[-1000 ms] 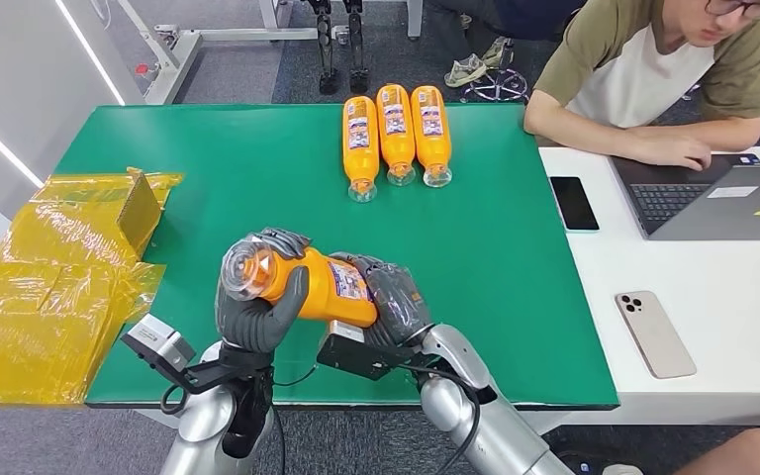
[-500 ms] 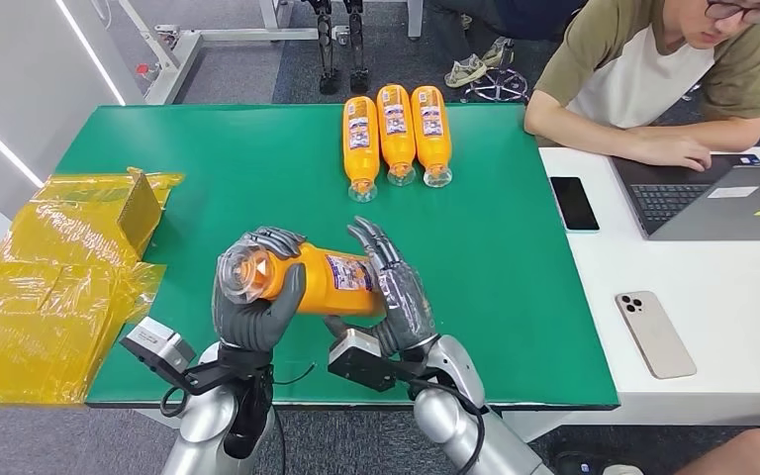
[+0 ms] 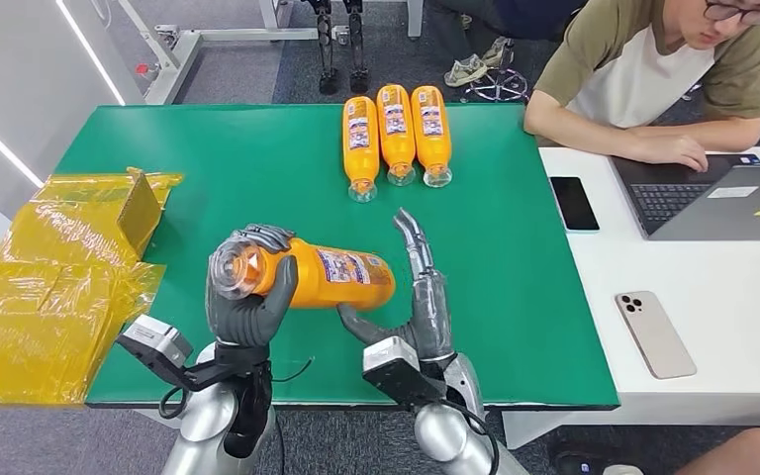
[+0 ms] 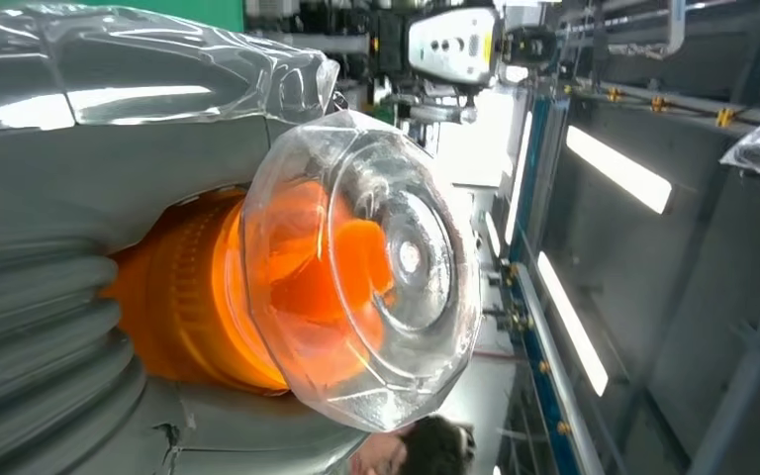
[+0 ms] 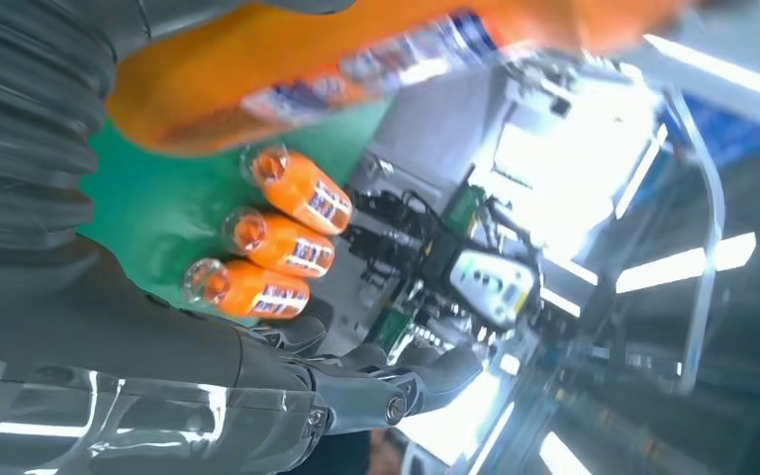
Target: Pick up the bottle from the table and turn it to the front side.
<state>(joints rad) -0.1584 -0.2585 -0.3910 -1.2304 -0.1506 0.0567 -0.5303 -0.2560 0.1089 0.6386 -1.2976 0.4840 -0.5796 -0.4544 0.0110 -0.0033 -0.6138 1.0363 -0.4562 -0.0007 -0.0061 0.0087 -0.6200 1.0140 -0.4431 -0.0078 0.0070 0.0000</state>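
orange bottle (image 3: 322,277) held level above green table (image 3: 208,168), gripped at cap end by left hand (image 3: 247,297) | right hand (image 3: 418,297) spread, released | risk: one-handed hold; far end may sag and slip

1. The label on the held orange bottle (image 3: 332,277) carries print too small to read.
2. Labels on the three orange bottles (image 3: 396,127) lying on the green table are equally illegible.
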